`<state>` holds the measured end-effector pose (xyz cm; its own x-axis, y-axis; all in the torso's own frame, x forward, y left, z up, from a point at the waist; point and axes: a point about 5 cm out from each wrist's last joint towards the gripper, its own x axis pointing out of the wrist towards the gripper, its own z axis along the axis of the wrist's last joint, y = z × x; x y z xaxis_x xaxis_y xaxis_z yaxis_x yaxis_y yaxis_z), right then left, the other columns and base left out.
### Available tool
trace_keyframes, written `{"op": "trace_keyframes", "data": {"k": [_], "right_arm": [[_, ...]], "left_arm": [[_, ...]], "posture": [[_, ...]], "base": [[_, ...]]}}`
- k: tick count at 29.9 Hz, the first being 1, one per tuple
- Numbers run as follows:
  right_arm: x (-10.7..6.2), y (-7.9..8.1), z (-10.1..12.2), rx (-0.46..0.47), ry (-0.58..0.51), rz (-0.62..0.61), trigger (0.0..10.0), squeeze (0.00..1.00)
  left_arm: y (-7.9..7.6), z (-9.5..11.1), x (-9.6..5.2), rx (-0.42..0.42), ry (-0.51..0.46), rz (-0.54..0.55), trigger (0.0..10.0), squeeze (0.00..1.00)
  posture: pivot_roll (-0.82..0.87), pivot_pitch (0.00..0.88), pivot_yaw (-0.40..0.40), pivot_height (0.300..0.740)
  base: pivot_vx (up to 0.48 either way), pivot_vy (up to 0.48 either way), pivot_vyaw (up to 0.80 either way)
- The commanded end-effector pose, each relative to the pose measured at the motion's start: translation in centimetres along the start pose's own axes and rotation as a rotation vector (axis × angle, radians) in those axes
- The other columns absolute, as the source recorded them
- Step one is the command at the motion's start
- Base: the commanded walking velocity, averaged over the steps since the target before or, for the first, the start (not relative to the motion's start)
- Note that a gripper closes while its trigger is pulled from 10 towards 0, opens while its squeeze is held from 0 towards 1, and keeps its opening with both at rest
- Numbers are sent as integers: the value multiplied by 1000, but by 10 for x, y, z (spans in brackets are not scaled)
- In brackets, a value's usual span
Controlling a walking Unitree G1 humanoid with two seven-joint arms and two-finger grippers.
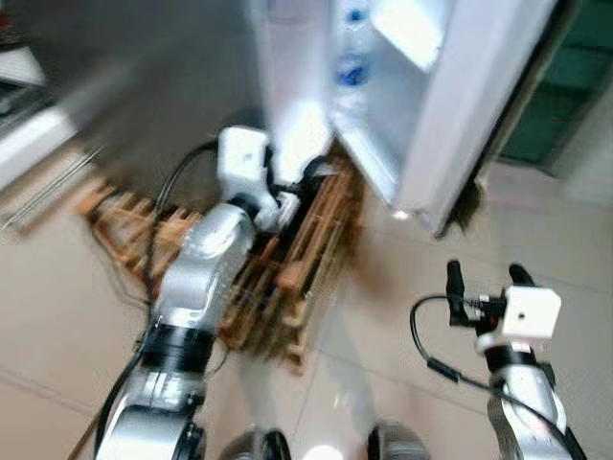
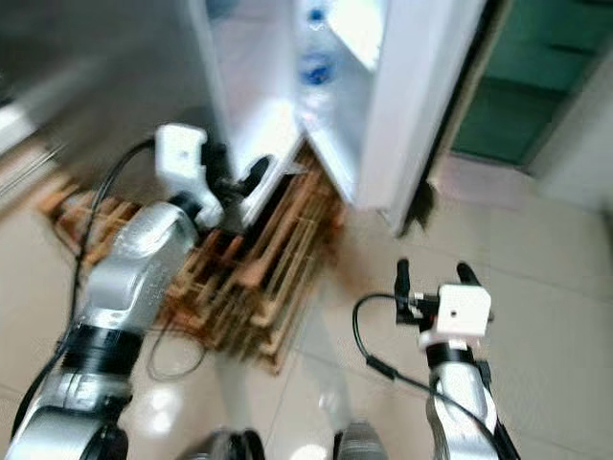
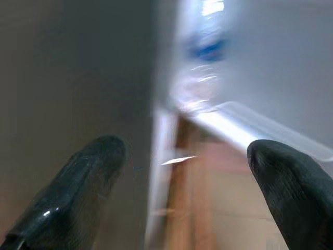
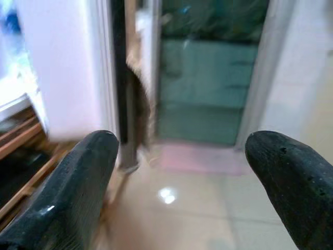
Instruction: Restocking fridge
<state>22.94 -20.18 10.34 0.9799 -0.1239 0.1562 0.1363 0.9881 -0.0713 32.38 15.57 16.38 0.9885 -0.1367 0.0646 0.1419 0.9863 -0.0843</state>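
The white fridge door (image 1: 460, 105) stands open, blurred by motion, with a clear water bottle with a blue label (image 1: 352, 59) on its inner shelf. My left gripper (image 1: 305, 184) is raised at the bottom edge of the fridge opening, open and empty; its wrist view looks past both fingers (image 3: 88, 187) at the bottle (image 3: 205, 62). My right gripper (image 1: 484, 280) is held low over the floor, right of the door, open with nothing between its fingers (image 4: 78, 192).
A wooden pallet (image 1: 278, 278) lies on the tiled floor under the fridge, beneath my left arm. A green door (image 4: 208, 88) stands beyond the fridge door on the right. Beige tiled floor (image 1: 402, 326) spreads in front.
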Motion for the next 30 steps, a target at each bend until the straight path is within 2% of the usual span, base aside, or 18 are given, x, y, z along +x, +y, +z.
{"op": "trace_keyframes", "data": {"k": [1,4,8,10,12,13,14,15,16,19,26,30], "right_arm": [[9,4,12,8,-41,22,10000,0],[11,4,12,2,-37,34,10000,0],[10,-3,5,-14,-11,24,10000,0],[11,-9,2,-17,10,-11,10000,0],[13,-13,0,-15,24,-39,10000,0],[15,-13,1,-12,25,-39,10000,0],[23,-11,4,-11,12,-24,10000,0],[23,-11,4,-11,12,-24,10000,0],[35,-7,9,-2,-7,5,10000,0],[52,-1,16,11,-30,51,10000,0],[81,4,27,32,-40,117,10000,0],[89,20,31,84,-26,235,10000,0]], "left_arm": [[12,12,-11,67,-87,67,10000,0],[10,1,-22,95,-75,47,10000,0],[13,-12,-42,199,-61,26,10000,0],[19,-20,-52,268,-37,46,10000,0],[26,-30,-56,290,16,110,10000,0],[25,-32,-56,290,33,124,10000,0],[18,-29,-51,283,8,115,10000,0],[18,-29,-51,283,8,115,10000,0],[8,-23,-44,280,-23,103,10000,0],[1,-20,-39,231,-40,98,10000,0],[-3,-18,-38,178,-55,124,10000,0],[-4,-18,-40,174,-51,140,10000,0]], "posture": [[-42,97,57,710],[-38,95,50,710],[-27,89,35,710],[-24,86,33,710],[-23,81,32,710],[-24,80,33,710],[-25,74,34,710],[-25,74,34,710],[-29,68,38,710],[-37,61,43,710],[-31,57,35,710],[-25,58,33,710]], "base": [[0,0,0],[0,0,0],[0,0,0],[0,0,0],[0,0,0],[0,0,0],[0,0,0],[0,0,0],[0,0,0],[0,-262,0],[0,-480,0],[0,-469,0]]}}
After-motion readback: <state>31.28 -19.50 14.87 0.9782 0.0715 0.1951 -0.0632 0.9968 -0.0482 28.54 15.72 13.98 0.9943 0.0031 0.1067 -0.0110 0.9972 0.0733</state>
